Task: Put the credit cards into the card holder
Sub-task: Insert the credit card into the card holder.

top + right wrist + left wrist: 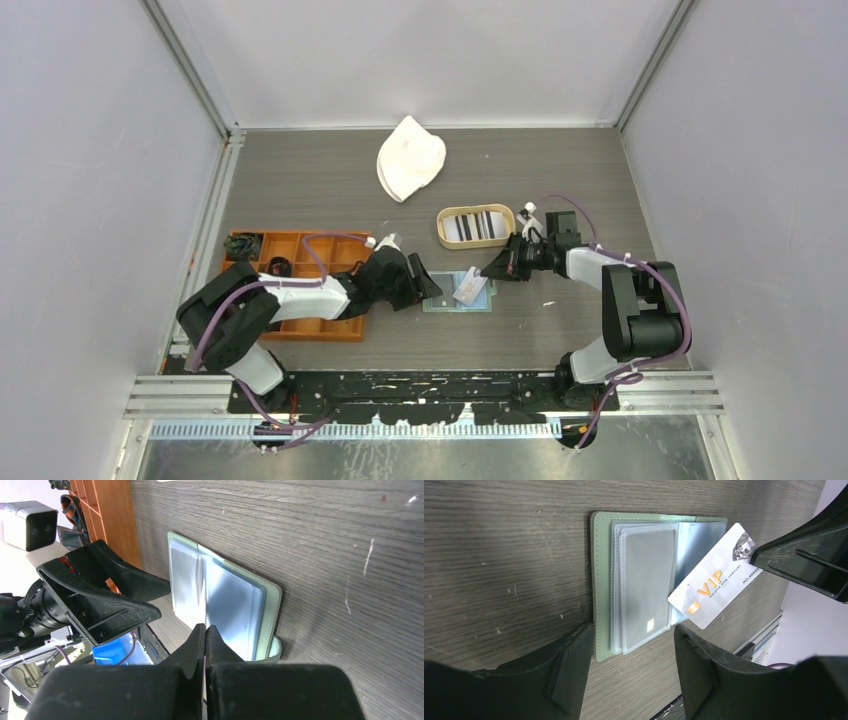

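The sage-green card holder (445,305) lies open on the table, clear pockets up; it also shows in the left wrist view (602,580) and the right wrist view (272,605). My right gripper (492,272) is shut on a white VIP credit card (711,585), held tilted with its lower corner at the pockets' edge. In the right wrist view (205,630) this card (205,592) shows edge-on. My left gripper (634,655) is open and empty, its fingers (574,665) straddling the holder's near edge. More black and white credit cards (474,224) lie in the oval tray.
The oval tan wooden tray (441,228) stands just behind the holder. An orange compartmented tray (300,330) with small items sits to the left under my left arm. A white cloth (410,157) lies at the back.
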`<act>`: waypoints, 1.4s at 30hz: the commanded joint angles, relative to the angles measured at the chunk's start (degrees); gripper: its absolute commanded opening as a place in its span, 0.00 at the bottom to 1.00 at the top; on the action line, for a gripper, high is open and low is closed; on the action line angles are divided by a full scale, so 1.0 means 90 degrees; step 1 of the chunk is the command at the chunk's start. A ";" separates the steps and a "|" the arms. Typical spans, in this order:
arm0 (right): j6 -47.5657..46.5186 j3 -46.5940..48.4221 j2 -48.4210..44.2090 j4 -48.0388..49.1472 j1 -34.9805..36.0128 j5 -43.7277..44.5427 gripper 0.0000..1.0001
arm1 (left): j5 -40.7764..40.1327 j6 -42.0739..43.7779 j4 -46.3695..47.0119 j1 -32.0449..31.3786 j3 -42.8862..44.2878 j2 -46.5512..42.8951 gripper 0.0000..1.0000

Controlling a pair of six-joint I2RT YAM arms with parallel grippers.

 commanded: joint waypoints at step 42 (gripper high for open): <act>0.0091 0.0384 0.0328 0.0073 -0.0485 -0.0456 0.01 | -0.0105 0.0963 -0.1439 -0.0004 0.0862 0.0794 0.30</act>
